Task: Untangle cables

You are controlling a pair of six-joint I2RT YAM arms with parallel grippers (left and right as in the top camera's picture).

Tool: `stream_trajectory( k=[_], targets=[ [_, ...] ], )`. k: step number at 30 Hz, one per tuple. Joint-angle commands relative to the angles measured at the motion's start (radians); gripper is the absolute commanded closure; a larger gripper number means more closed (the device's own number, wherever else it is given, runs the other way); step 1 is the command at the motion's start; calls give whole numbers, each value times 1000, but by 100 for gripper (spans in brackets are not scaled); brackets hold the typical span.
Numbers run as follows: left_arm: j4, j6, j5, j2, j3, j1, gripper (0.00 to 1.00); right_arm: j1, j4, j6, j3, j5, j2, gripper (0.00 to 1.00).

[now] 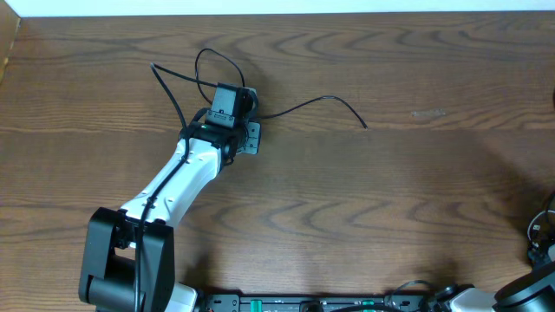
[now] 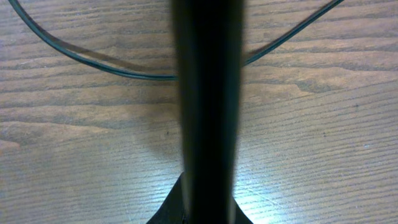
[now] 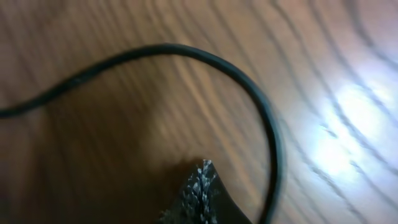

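Left hand (image 1: 247, 102) pressed together at 11 o'clock over thin black cable (image 1: 321, 101) looped on brown wood-grain desk (image 1: 390, 191), tail toward 2 o'clock; right hand (image 3: 202, 177) likewise closed; white strip (image 1: 277, 6) past 12 o'clock edge.

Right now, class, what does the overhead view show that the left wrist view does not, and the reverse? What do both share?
Only overhead: the whole left arm reaching across, plus the black cable with its loops and free end. Only left wrist: the left gripper's shut tips, behind a stretch of black cable seen close up as a dark bar. Both: the thin cable lying on the wooden table.
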State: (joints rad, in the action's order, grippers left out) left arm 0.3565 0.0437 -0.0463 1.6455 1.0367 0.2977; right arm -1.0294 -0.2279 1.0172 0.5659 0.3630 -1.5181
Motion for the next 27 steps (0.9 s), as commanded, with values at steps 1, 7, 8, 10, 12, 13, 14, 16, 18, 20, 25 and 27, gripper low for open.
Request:
stream_trajectory(
  k=[1, 7, 8, 10, 12, 13, 14, 16, 18, 20, 25, 27],
  targets=[
    [1, -18, 13, -3, 6, 3, 93, -1, 16, 4, -13, -106, -93, 99],
    [1, -18, 13, -3, 6, 3, 93, -1, 123, -42, -12, -142, -223, 99],
    [1, -18, 13, -3, 6, 3, 93, -1, 141, -53, -12, -154, -240, 99],
    [1, -18, 13, -3, 6, 3, 92, -1, 200, -88, -11, -191, -292, 99],
    [1, -18, 13, -3, 6, 3, 93, 5, 259, -117, -10, -221, -348, 99],
    [2, -18, 13, -3, 6, 3, 93, 10, 273, -121, -9, -224, -364, 99],
    [1, -18, 13, -3, 6, 3, 92, 16, 290, -137, -6, -229, -379, 99],
    [2, -18, 13, -3, 6, 3, 93, 38, 337, -219, 14, -269, -415, 99],
    [2, -18, 13, -3, 6, 3, 93, 57, 357, -284, 39, -306, -429, 99],
    [2, -18, 13, -3, 6, 3, 92, 78, 373, -358, 77, -355, -439, 99],
    [2, -18, 13, -3, 6, 3, 93, 127, 374, -496, 174, -484, -448, 99],
    [2, -18, 13, -3, 6, 3, 92, 145, 374, -504, 209, -511, -448, 99]
  ],
)
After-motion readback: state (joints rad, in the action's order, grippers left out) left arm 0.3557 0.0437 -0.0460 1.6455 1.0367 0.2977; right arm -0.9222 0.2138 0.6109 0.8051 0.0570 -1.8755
